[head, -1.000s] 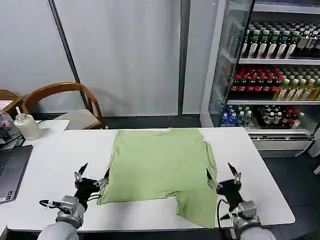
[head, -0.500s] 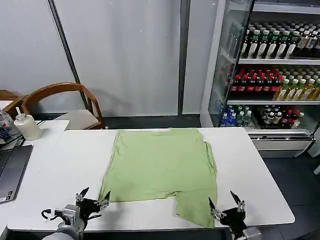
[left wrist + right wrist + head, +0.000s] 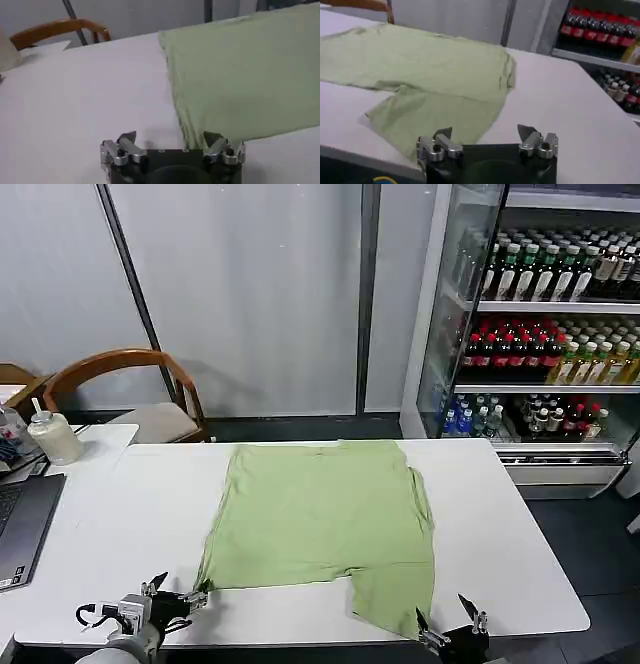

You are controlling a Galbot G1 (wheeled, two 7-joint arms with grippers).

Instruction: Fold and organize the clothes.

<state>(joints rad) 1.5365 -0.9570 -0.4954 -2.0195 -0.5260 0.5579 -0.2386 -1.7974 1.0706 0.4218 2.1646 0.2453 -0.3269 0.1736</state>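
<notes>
Though seemingly unlabelled, green shirt (image 3: 322,514) flat.

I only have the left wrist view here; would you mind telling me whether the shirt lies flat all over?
Observer: Not quite. The shirt is mostly flat on the table, but one flap sticks out toward the robot at its right near corner.
Operator: Thank you. Where is the right gripper?
Observer: The right gripper is open at the table's near edge, just beside that flap's tip.
Operator: And how does my left gripper sit relative to the shirt?
Observer: The left gripper is open at the shirt's left near corner, holding nothing.
Operator: Anything else on the table?
Observer: A laptop lies at the robot's far left.
</notes>
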